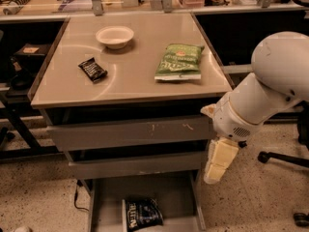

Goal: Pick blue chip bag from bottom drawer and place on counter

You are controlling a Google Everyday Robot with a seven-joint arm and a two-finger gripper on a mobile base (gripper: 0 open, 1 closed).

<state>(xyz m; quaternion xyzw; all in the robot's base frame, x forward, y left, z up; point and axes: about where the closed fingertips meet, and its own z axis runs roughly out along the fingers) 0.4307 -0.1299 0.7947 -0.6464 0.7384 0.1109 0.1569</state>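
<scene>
Though apart from crinkly blue chip bag [142, 213], blocky cream tool [212, 177] beside cabinet [130, 134].

The blue chip bag [141, 213], dark navy with white lettering, lies flat and slightly askew near the front of the bottom drawer [179, 197], which stands pulled out. Above is the desk [135, 79], a glossy beige top with a grey rim. The claw [213, 176] hangs pointing down beside the cabinet's right side.

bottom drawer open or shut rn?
Open. The bottom drawer is pulled out past the upper drawers, its tray exposed with the blue chip bag lying inside. The gripper hangs at the cabinet's right side, above the drawer.
</scene>
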